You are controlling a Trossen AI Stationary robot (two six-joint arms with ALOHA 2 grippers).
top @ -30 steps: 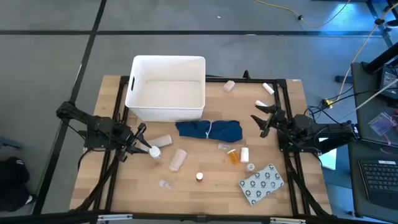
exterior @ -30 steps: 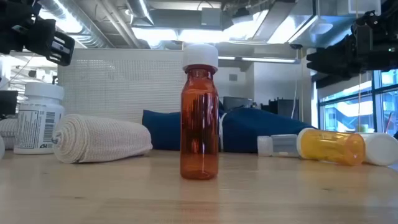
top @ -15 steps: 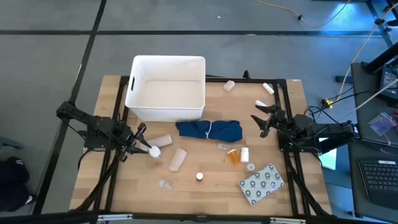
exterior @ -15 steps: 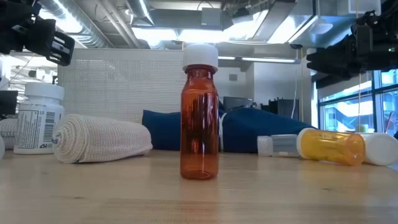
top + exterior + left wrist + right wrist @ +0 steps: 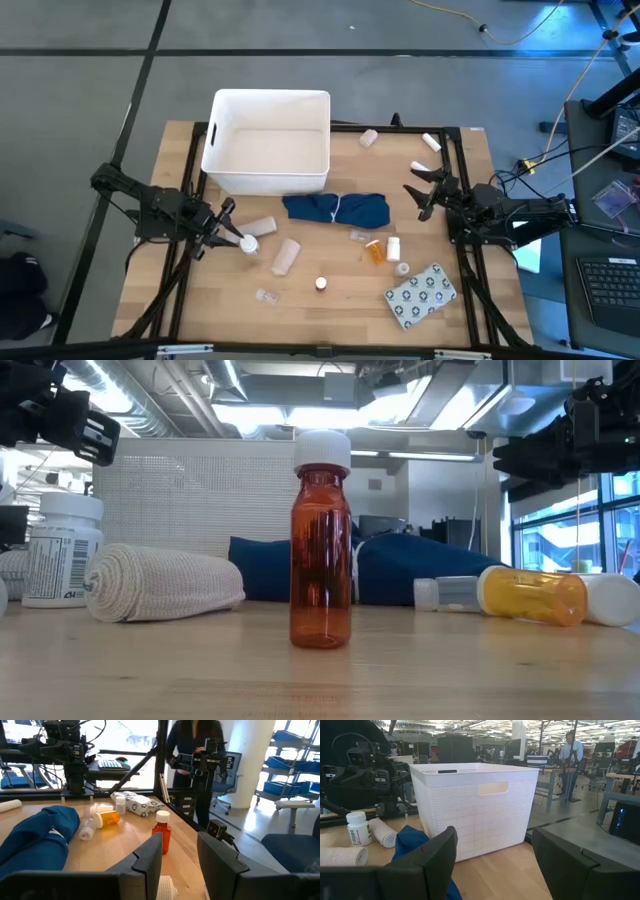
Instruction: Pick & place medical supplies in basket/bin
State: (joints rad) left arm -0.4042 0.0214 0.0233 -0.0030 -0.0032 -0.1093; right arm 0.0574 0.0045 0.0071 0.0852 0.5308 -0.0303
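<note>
The white bin (image 5: 268,140) stands at the table's far left of centre, its handle slot (image 5: 493,788) facing my right arm. Medical supplies lie loose on the wood: an upright amber bottle (image 5: 321,285) (image 5: 321,555), an orange pill bottle (image 5: 374,250) on its side, gauze rolls (image 5: 286,256) (image 5: 262,227), a white bottle (image 5: 248,244), a clear vial (image 5: 266,296) and a soft patterned bundle (image 5: 420,295). My left gripper (image 5: 224,224) (image 5: 180,845) is open at the left edge, level, beside the white bottle. My right gripper (image 5: 424,190) (image 5: 495,840) is open at the right edge, level.
A dark blue cloth (image 5: 337,210) lies bunched in front of the bin. Small white vials (image 5: 369,138) (image 5: 431,142) lie at the far right. A black frame (image 5: 455,160) runs along the table's edges. A person (image 5: 192,750) stands beyond the table.
</note>
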